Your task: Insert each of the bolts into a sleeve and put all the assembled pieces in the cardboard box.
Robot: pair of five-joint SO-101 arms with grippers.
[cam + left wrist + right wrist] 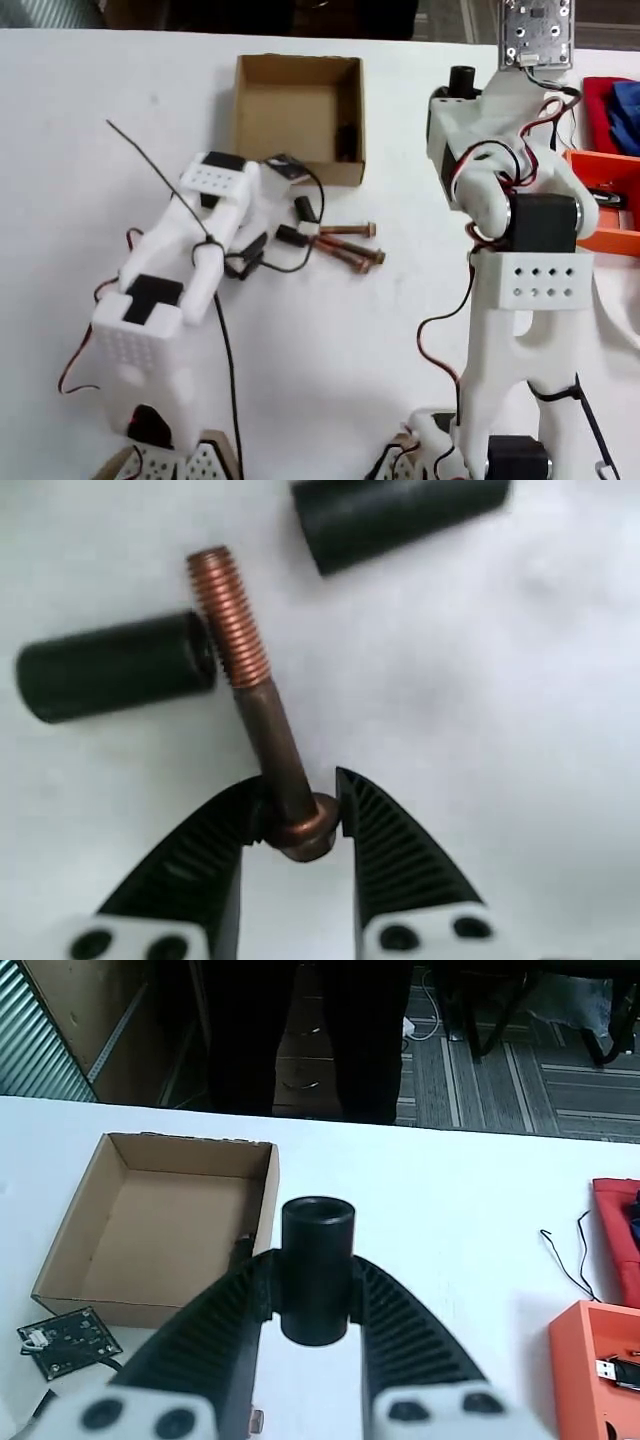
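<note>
My left gripper (297,815) is shut on the head end of a copper bolt (255,690) that lies low over the white table. Its threaded tip rests beside one black sleeve (115,667), and a second sleeve (400,515) lies farther off. In the high view this arm's dark fingers (255,250) sit by two sleeves (292,235) and loose bolts (350,253). My right gripper (317,1305) is shut on an upright black sleeve (317,1265), held above the table to the right of the cardboard box (250,110), as at the sleeve (462,80). A dark piece (345,140) lies in the box.
A small circuit board (65,1340) with a wire lies by the box's near corner. An orange bin (610,205) and a red object (600,110) stand at the table's right edge. Thin black cables trail over the table's left side.
</note>
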